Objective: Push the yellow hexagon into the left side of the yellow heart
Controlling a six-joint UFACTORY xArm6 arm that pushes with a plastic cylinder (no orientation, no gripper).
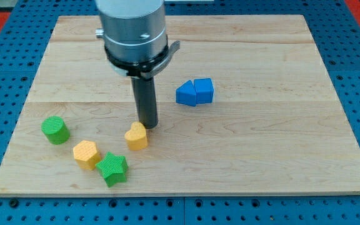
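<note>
The yellow hexagon (86, 154) lies near the view's bottom left on the wooden board (261, 144). The yellow heart (137, 135) lies to its right and a little higher, with a gap between them. My tip (147, 126) stands just above and right of the heart, touching or nearly touching its upper edge. The rod hangs from the grey arm head at the view's top.
A green star (113, 169) lies right below the hexagon, close to it. A green cylinder (55, 130) stands at the left. Two blue blocks (194, 92) sit together right of the rod. A blue pegboard surrounds the board.
</note>
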